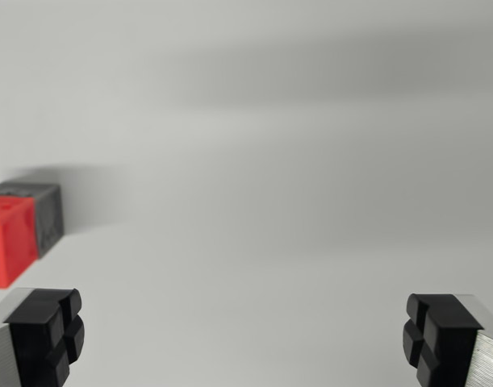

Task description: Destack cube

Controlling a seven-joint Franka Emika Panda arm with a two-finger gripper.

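Gripper [244,334] fingers stand wide apart at the bottom corners of the wrist view, with nothing between them. Each finger ends in a black, blocky rubber pad mounted on a brushed silver metal body: one pad [48,330] at the wrist view's left, the other [436,334] at the wrist view's right. Both fingers are cut off by the lower edge and the sides of the frame, so only their tips show.

At the far left edge of the wrist view sits a red plastic cube [8,238], with a dark grey plastic cube [40,205] touching it on its far side. The red one is cropped by the frame's left border, so its full width cannot be seen. Whether the grey cube lies behind the red one or beneath it is hard to tell from this angle. Both show a faint raised or printed texture on their faces, too small and blurred to read as any letter or mark.

They rest on a plain, pale grey matte surface [294,201], which fills the rest of the view. Soft, blurred shadows cross its upper part and trail to the right of the cubes. No brand, label or legible writing appears anywhere.
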